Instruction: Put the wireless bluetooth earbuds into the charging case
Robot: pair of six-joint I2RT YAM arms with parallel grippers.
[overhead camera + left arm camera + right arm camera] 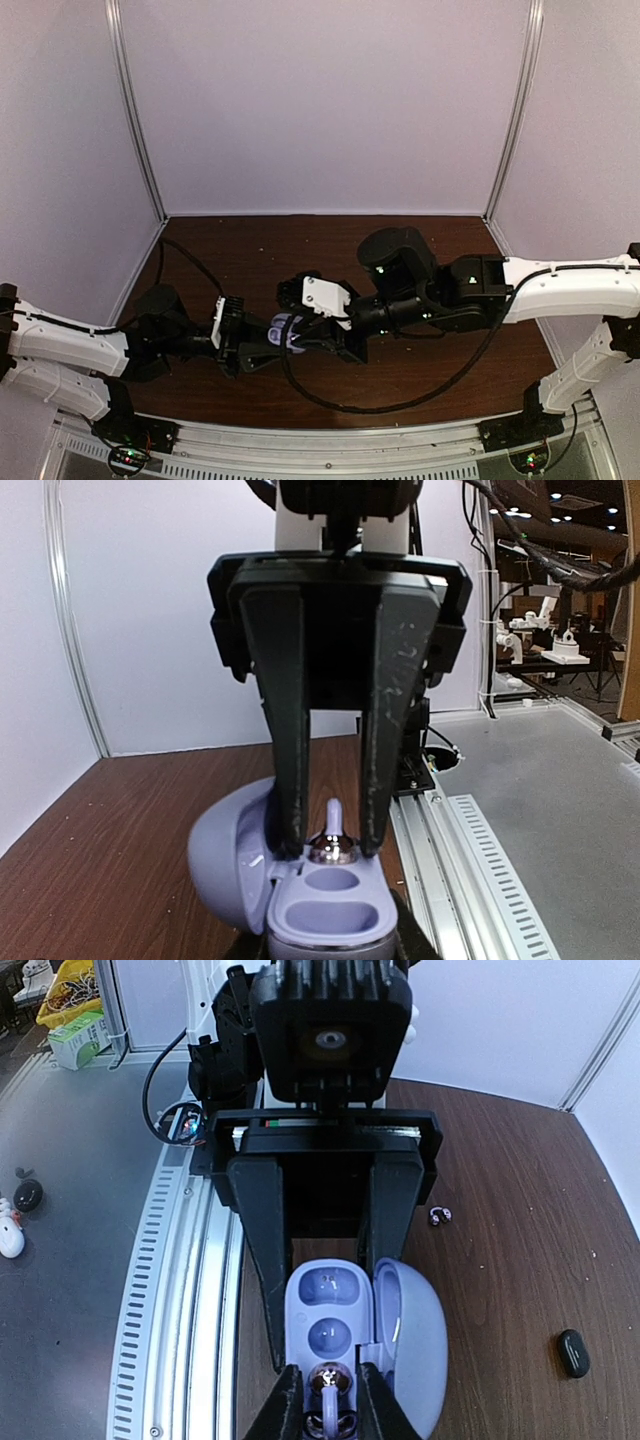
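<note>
From above, the dark brown wood-grain table has both arms meeting a little below the centre; the left gripper comes in from 9 o'clock and the right gripper from 3 o'clock, with the small oval grey-blue charging case between them, a patch of its lavender inside showing; how the jaws stand is too small to tell here. In the left wrist view the charging case sits at 6 o'clock, lid swung open toward 9 o'clock, two wells empty; the right gripper's black fingers reach down from 12 o'clock and stand open around a tiny glossy pale-purple earbud with a silvery base, at the case's far end just past the wells; whether it touches the case I cannot tell. In the right wrist view the right gripper's own jaws, at 6 o'clock, are slightly open around that earbud; the left gripper's jaws descend from 12 o'clock and clamp the case by its sides, lid open toward 3 o'clock; on the table at 2 o'clock lies a small dark-and-pale object, too small to name, and at 4 o'clock a small black oval piece.
</note>
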